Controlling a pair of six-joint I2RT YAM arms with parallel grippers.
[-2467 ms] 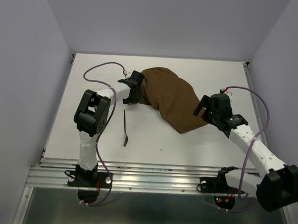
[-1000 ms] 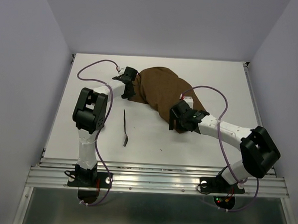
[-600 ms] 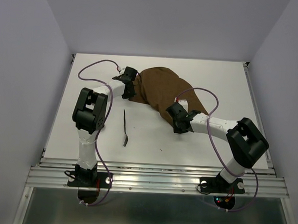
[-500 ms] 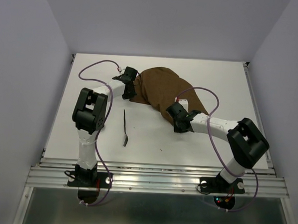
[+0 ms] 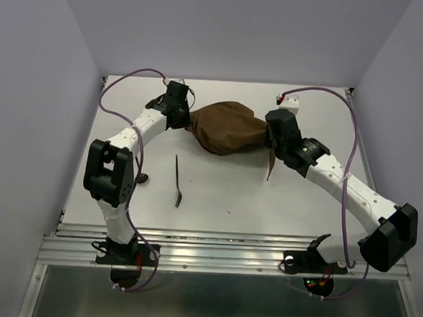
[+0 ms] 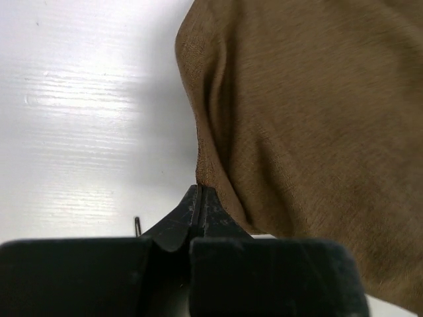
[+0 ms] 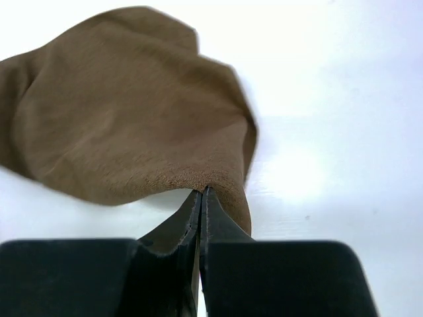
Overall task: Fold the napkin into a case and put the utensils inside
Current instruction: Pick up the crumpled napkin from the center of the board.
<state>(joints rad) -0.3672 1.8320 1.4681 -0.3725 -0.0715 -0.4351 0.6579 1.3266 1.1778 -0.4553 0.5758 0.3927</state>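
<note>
Two grips: left end effector (image 6: pixel 198 196) and right end effector (image 7: pixel 201 196) each pinch the napkin (image 5: pixel 224 128).
Do well: pull both corners evenly, then lay it flat.

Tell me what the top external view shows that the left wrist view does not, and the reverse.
Only the top external view shows the right arm, its fingers holding the napkin at its right side, and the long utensil in full on the table. Only the left wrist view shows, close up, the left fingers shut on the napkin's edge. Both show the brown napkin and the white table.
</note>
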